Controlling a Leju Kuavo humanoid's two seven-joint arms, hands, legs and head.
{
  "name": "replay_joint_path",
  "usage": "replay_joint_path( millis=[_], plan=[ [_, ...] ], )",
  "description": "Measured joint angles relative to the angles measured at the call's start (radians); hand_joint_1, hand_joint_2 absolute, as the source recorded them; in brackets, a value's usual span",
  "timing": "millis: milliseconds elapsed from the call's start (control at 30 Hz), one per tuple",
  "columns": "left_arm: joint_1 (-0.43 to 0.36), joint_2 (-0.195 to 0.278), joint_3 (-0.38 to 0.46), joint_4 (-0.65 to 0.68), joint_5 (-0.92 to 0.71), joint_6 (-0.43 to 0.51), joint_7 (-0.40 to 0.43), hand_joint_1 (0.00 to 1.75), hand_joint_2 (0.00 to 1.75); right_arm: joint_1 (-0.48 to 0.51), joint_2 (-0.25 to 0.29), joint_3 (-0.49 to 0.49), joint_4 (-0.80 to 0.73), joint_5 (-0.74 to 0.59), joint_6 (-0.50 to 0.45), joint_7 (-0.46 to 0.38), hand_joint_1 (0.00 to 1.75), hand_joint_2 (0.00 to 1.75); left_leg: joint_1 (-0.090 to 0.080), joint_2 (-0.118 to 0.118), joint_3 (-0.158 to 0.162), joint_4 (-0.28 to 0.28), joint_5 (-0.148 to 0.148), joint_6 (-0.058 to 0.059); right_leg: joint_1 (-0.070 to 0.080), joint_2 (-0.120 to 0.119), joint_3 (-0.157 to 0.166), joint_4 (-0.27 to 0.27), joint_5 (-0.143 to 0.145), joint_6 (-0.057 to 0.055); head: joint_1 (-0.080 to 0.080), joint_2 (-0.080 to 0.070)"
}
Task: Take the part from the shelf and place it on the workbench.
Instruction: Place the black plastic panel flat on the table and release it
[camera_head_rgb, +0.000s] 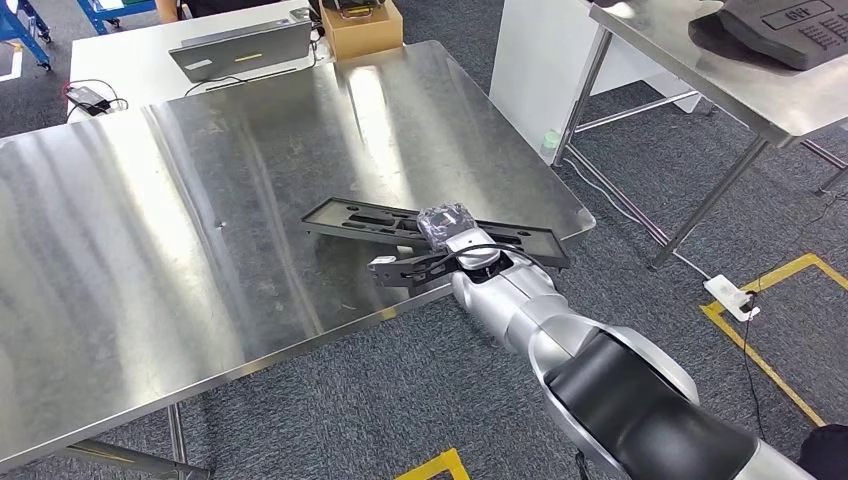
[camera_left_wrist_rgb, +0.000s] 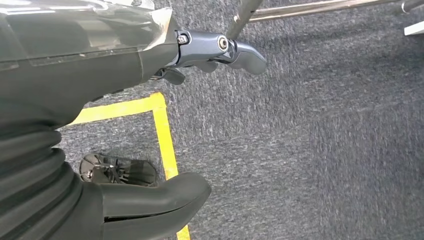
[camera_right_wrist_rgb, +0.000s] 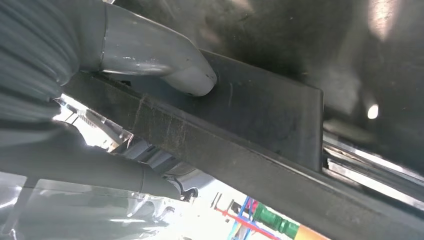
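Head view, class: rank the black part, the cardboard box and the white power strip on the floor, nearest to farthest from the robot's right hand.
1. Black part: held in the right hand, at the workbench's near edge.
2. Cardboard box: beyond the workbench's far end.
3. White power strip: on the carpet, to the right.

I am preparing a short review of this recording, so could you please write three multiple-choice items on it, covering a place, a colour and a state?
1. Where is the black part?
A. at the workbench's near right corner
B. on the floor
C. on the cardboard box

2. What colour is the floor tape?
A. red
B. yellow
C. white

3. What is the right robot hand doing?
A. hanging free
B. resting open on the workbench
C. holding the part

Answers: 1 A, it lies over the workbench corner; 2 B, yellow lines cross the carpet; 3 C, thumb and fingers clamp it.
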Motion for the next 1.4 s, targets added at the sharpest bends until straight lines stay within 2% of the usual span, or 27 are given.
replay_joint_path(
  millis=[533, 700, 800, 967, 1100, 1233, 1400],
  plan=[
    [0.015, 0.005, 0.0, 0.0, -0.001, 0.01, -0.006, 0.0, 1.75, 0.012, 0.01, -0.001, 0.014, 0.058, -0.06, 0.006, 1.75, 1.75, 0.0, 0.0, 0.0, 0.0, 0.0, 0.0, 0.0, 0.0, 0.0, 0.0, 0.0, 0.0, 0.0, 0.0],
    [0.019, 0.006, 0.003, 0.0, 0.003, 0.01, -0.007, 0.0, 1.75, 0.01, 0.006, -0.002, 0.014, 0.11, -0.111, 0.058, 1.75, 1.75, 0.0, 0.0, 0.0, 0.0, 0.0, 0.0, 0.0, 0.0, 0.0, 0.0, 0.0, 0.0, 0.0, 0.0],
    [0.031, 0.009, 0.011, 0.0, 0.015, 0.011, -0.013, 0.0, 1.75, -0.01, -0.014, -0.003, 0.013, 0.177, -0.138, 0.13, 1.75, 1.75, 0.0, -0.001, 0.0, 0.0, 0.0, 0.0, 0.0, 0.0, 0.0, 0.0, 0.0, 0.0, 0.0, 0.0],
    [0.053, 0.014, 0.027, 0.0, 0.023, 0.003, -0.026, 0.0, 1.75, -0.101, -0.079, -0.025, 0.0, 0.269, -0.199, 0.228, 1.75, 1.75, -0.002, -0.002, -0.001, 0.0, 0.0, 0.0, 0.0, -0.001, 0.0, 0.0, 0.0, 0.0, 0.0, 0.0],
    [0.053, 0.015, 0.032, 0.0, 0.012, -0.002, -0.027, 0.0, 1.75, -0.152, -0.117, -0.1, -0.026, 0.34, -0.23, 0.241, 1.75, 1.75, -0.002, -0.002, -0.001, 0.0, 0.0, 0.001, 0.0, 0.0, 0.0, 0.0, 0.0, 0.0, 0.0, 0.0],
    [0.049, 0.014, 0.032, 0.0, 0.005, -0.003, -0.026, 0.0, 1.75, -0.16, -0.125, -0.16, -0.042, 0.37, -0.235, 0.242, 1.75, 1.75, -0.002, -0.001, -0.001, 0.0, 0.0, 0.001, 0.0, 0.0, 0.0, 0.0, 0.0, 0.0, 0.0, 0.0],
    [0.049, 0.013, 0.032, 0.0, 0.001, -0.005, -0.024, 0.0, 1.75, -0.159, -0.129, -0.189, -0.047, 0.386, -0.236, 0.243, 1.75, 1.75, -0.002, -0.001, -0.001, 0.0, 0.0, 0.0, 0.0, 0.0, 0.0, 0.0, 0.0, 0.0, 0.0, 0.0]
  ],
)
